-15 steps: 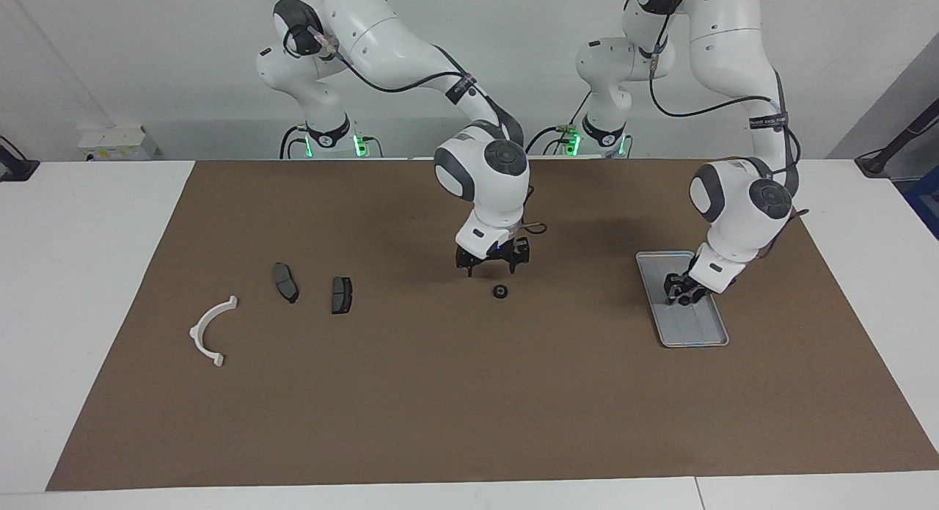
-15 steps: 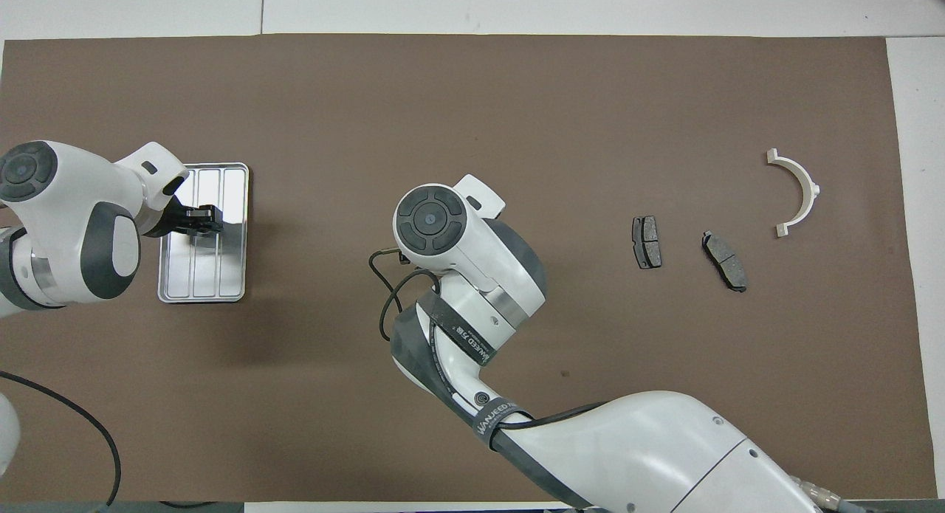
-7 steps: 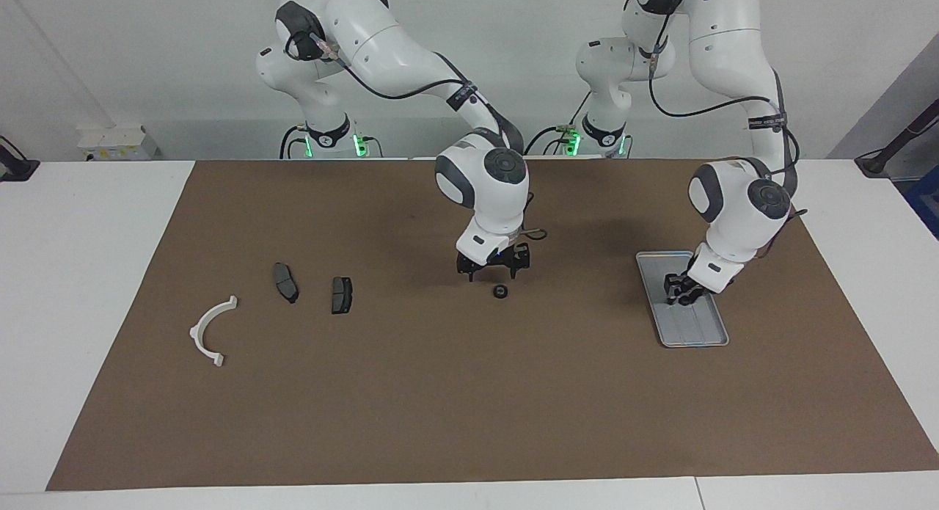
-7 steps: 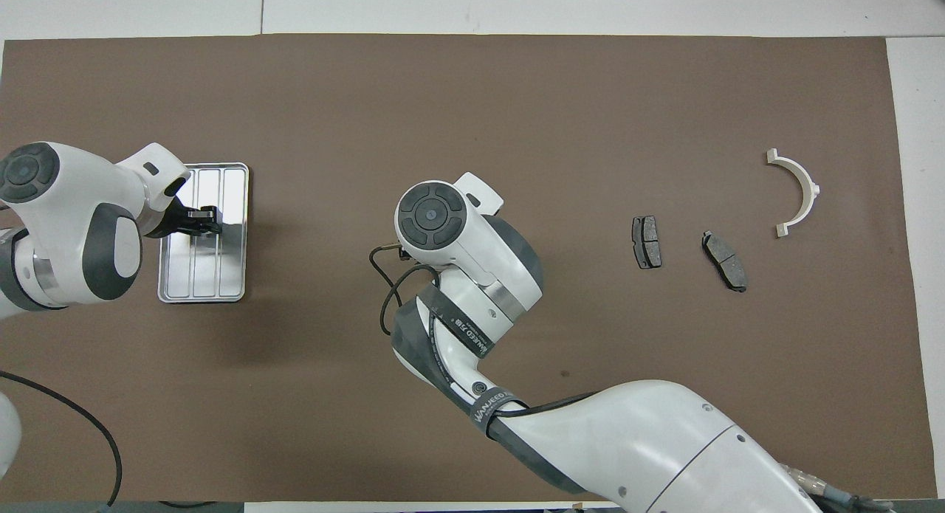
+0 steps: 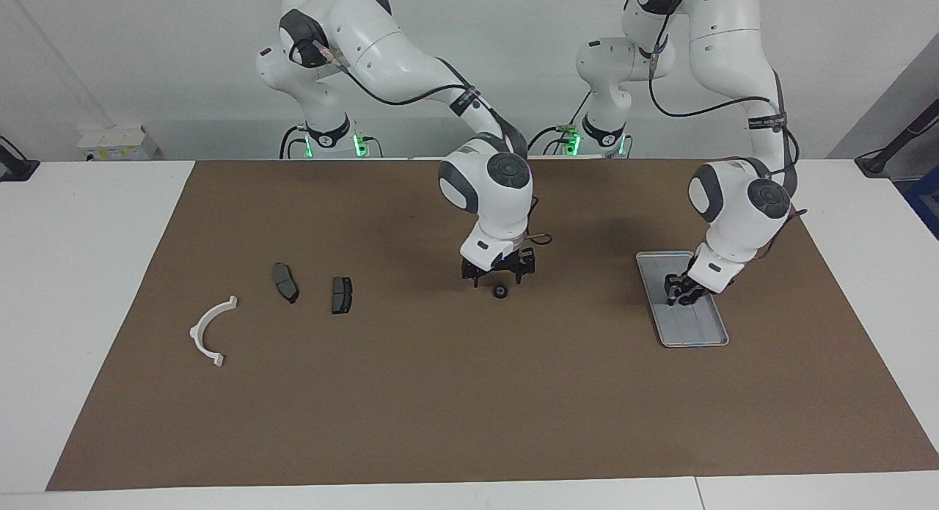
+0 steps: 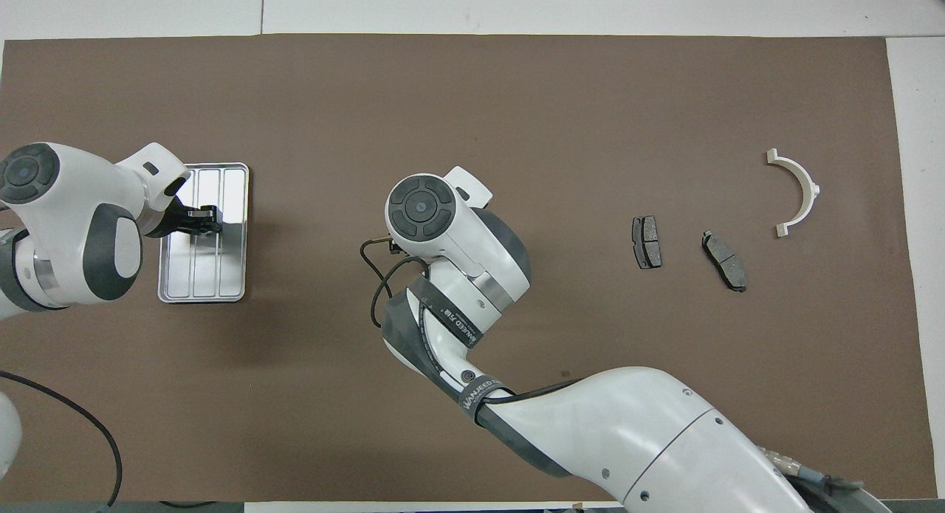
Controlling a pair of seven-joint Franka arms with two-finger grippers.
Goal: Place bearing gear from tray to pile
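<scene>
A small black bearing gear lies on the brown mat near the table's middle. My right gripper hangs open close over it, without touching it. From overhead the right arm's wrist hides both that gripper and the gear. My left gripper is down inside the silver tray, at the left arm's end of the table. Whether it holds anything does not show. The pile lies at the right arm's end: a white curved bracket and two dark pads.
A brown mat covers most of the white table. The right arm's long forearm stretches over the mat's edge nearest the robots. A small white box sits at the table's edge by the wall.
My right gripper has come down closer over the gear on the mat. The left gripper has stayed in the tray, hardly moving.
</scene>
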